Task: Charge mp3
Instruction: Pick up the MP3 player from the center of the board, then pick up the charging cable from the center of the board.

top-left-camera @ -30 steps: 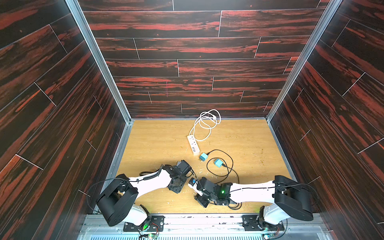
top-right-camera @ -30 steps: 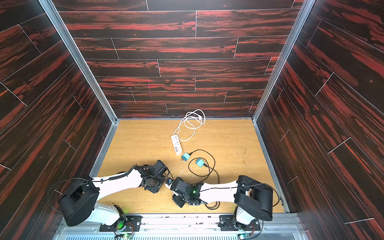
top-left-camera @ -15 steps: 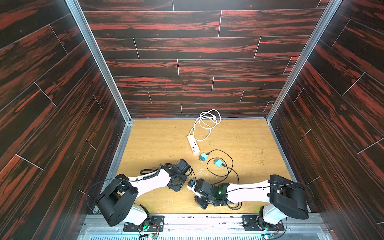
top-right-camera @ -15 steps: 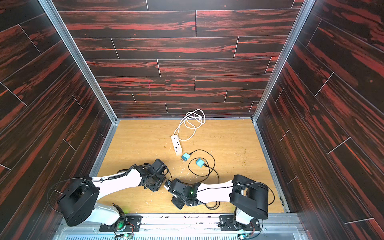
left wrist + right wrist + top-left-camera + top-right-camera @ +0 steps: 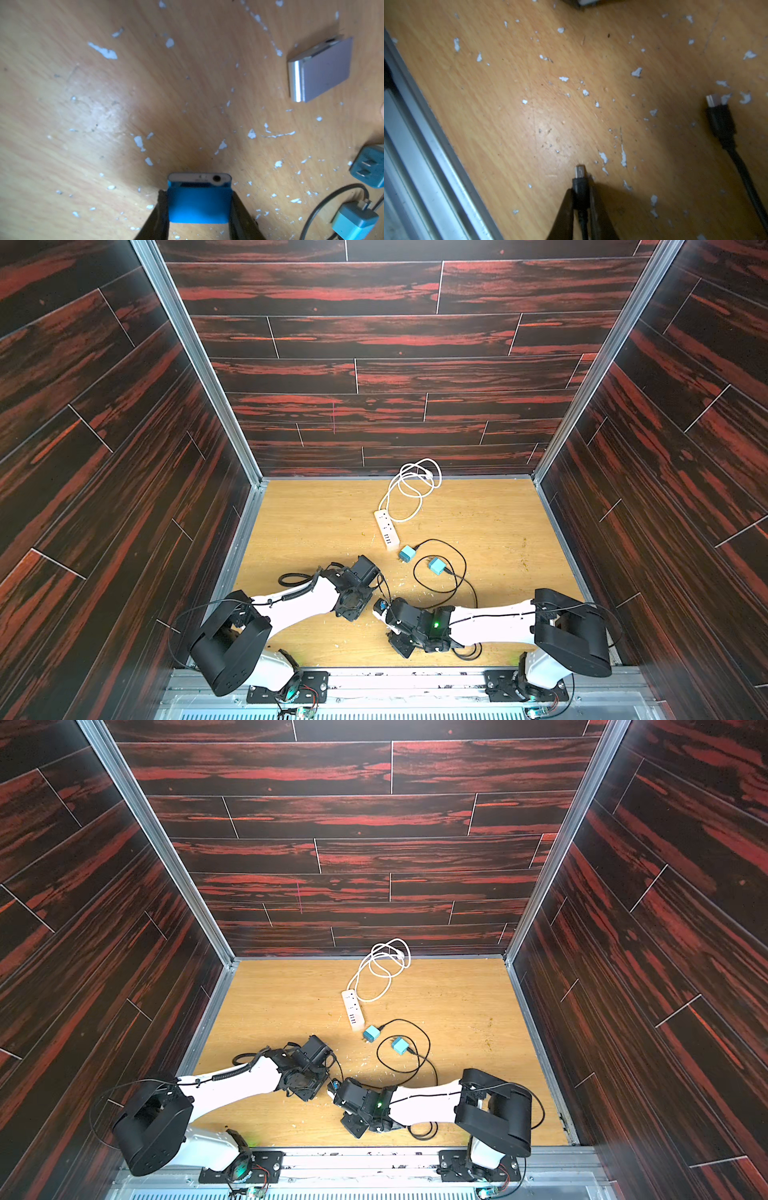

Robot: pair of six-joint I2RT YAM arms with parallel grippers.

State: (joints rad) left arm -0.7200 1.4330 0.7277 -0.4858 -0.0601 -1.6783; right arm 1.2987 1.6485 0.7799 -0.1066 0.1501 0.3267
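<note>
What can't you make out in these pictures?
- Blue mp3 player: left wrist view, its sides are covered by the left tool.
- Black plug in the right tool: right wrist view, its cable leaves at the picture edge.
- Teal charger: left wrist view, cut off by the edge.
- Both top views: both grips are too small to judge.

Left gripper (image 5: 198, 194) clamped, right gripper (image 5: 581, 189) pinched (both low)
</note>
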